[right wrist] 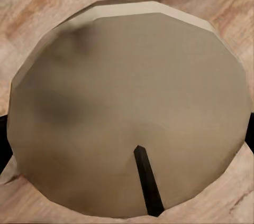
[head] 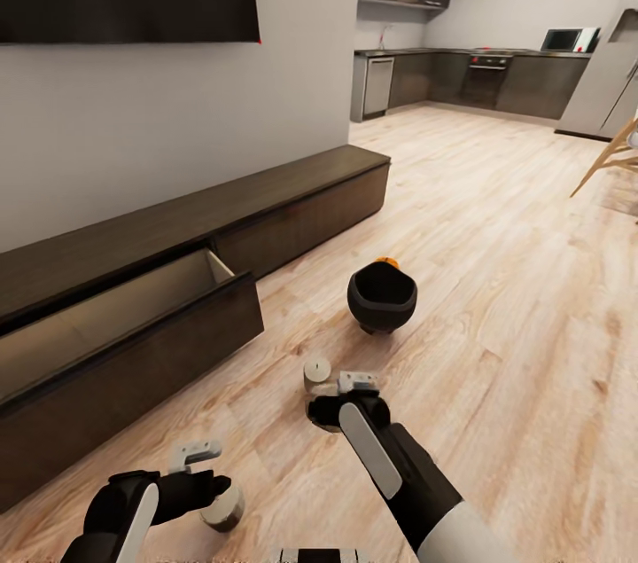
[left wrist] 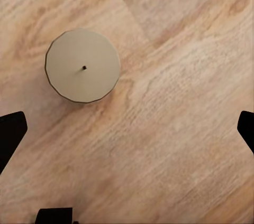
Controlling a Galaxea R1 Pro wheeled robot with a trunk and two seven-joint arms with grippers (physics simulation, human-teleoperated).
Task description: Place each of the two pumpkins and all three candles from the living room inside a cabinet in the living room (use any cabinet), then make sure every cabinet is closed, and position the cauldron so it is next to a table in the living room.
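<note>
Nearest you, your left gripper (head: 206,467) hangs spread wide above a candle (left wrist: 82,65) on the wood floor (head: 496,297); your right gripper (head: 347,394) straddles another candle (right wrist: 129,113) — grip unclear. Beyond: third candle (head: 316,370), cauldron (head: 382,297), pumpkin (head: 386,261) behind it, open cabinet (head: 124,315) drawer, kitchen (head: 478,75) farthest.

Even, bright, diffuse light with only faint soft shadows falls across the pale wood-plank floor (head: 496,279), and all three renders look soft, slightly blurred and low in detail
</note>
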